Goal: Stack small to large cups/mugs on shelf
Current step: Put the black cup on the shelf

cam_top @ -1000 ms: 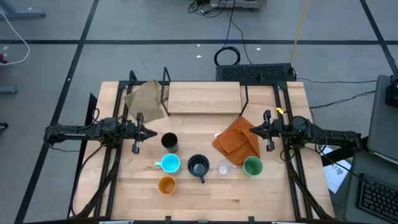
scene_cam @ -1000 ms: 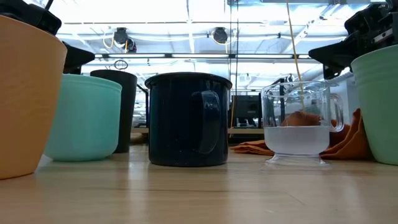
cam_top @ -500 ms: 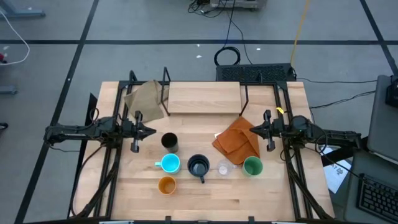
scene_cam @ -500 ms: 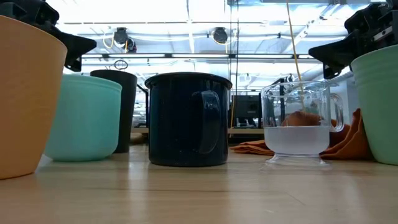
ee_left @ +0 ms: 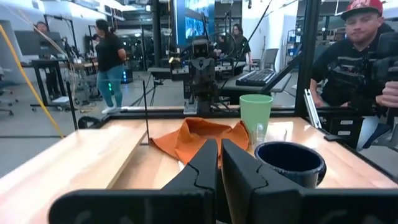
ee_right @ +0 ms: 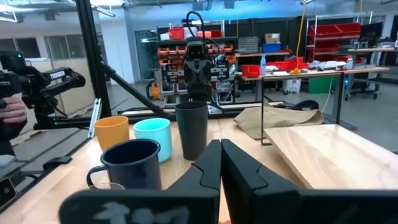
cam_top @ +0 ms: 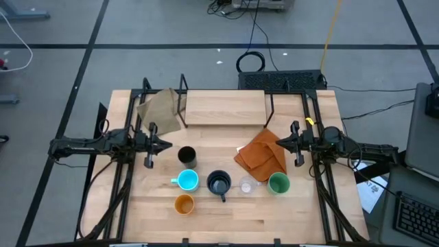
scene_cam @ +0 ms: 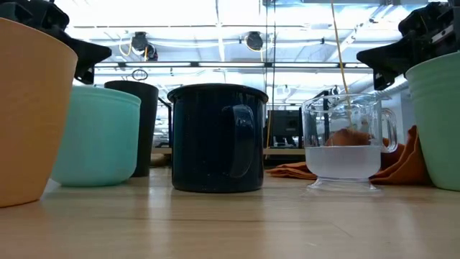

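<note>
left hand: our left hand (cam_top: pixel 164 145) hangs at 9 o'clock on the table (cam_top: pixel 274 219), fingers pressed together with nothing between them, tips aimed inward toward the dark brown cup (cam_top: pixel 187 156) just beside it.
right hand: our right hand (cam_top: pixel 280 144) waits at 3 o'clock, fingers pinched together and holding nothing, above the edge of the orange cloth (cam_top: pixel 263 153).
cups near us: the dark brown cup stands nearest our left hand; the light blue mug (cam_top: pixel 186 180) sits at its 6 o'clock, and the orange cup (cam_top: pixel 184 204) further toward 6 again.
cups at centre: the navy mug (cam_top: pixel 219 184) stands mid-table with its handle toward 6 o'clock; the small clear cup (cam_top: pixel 246 185) is just beside it at 3 o'clock, and the green cup (cam_top: pixel 278 183) beyond that.
shelf: the shelf (cam_top: pixel 225 108) lies at 12 o'clock, top bare, with a tan cloth (cam_top: pixel 159 109) draped by its 9 o'clock end.
handling: we judge the clear cup fragile and slick, best pinched across the rim wall; the navy mug looks stiff and heaviest, so we'd take its rim opposite the handle. the plain cups look light and rigid, good for a rim pinch.
progress: nothing is stacked yet, as we read it.
</note>
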Available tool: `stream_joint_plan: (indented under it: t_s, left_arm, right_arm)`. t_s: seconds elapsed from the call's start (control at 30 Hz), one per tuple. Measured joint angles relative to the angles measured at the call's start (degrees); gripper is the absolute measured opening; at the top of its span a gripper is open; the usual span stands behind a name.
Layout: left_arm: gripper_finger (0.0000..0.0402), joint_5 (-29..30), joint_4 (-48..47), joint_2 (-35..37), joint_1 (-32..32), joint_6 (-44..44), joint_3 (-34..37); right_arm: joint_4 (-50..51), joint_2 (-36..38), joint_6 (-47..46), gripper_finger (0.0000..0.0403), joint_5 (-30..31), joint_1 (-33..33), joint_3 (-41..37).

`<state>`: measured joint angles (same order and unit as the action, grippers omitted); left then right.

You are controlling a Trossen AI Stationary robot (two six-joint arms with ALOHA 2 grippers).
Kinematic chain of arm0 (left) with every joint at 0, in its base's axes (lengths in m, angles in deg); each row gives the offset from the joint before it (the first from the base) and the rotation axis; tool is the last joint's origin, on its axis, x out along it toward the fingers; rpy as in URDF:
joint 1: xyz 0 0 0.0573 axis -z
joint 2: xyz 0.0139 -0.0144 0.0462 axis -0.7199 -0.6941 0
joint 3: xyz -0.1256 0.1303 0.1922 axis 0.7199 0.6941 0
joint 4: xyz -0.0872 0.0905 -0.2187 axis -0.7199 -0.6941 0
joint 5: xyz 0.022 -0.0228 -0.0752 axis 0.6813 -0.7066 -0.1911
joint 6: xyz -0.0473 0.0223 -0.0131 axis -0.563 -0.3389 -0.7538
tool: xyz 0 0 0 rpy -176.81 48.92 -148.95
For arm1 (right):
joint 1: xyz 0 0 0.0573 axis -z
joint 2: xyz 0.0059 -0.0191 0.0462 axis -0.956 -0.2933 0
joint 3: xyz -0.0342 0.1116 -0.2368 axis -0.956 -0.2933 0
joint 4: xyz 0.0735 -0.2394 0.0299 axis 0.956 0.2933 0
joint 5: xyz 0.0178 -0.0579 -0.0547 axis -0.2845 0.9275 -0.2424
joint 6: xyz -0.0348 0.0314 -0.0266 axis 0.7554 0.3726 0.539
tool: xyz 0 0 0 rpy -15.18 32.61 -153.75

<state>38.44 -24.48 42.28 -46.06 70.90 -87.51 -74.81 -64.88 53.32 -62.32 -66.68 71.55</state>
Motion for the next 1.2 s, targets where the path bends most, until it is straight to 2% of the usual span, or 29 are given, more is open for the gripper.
stream_joint_plan:
  t_s: [0.23, 0.5, 0.8, 1.03, 1.2]
  left_arm:
    - [0.0024, 0.32, 1.55, -0.02, 0.0, 0.24, 0.0]
    - [0.0024, 1.53, 0.99, -0.02, -0.02, 0.5, 0.0]
    - [0.0024, 1.76, 3.01, 0.0, 0.0, 0.79, 0.0]
    - [0.0024, 8.21, 2.87, -0.04, -0.02, -0.8, 0.0]
    - [0.0024, 8.98, 2.87, -0.04, -0.01, -1.24, 0.0]
  right_arm:
    - [-1.29, -0.02, -2.02, 0.0, 0.0, 0.0, 0.0]
    - [-7.06, 0.0, -0.71, 0.0, 0.0, 0.0, 0.0]
    - [-7.72, 0.0, 1.02, 0.0, 0.02, 0.0, -0.01]
    - [-7.72, 0.0, 2.22, 0.0, 0.02, 0.0, 0.01]
    - [-7.6, 0.0, -0.55, 0.0, 0.02, 0.0, -0.01]
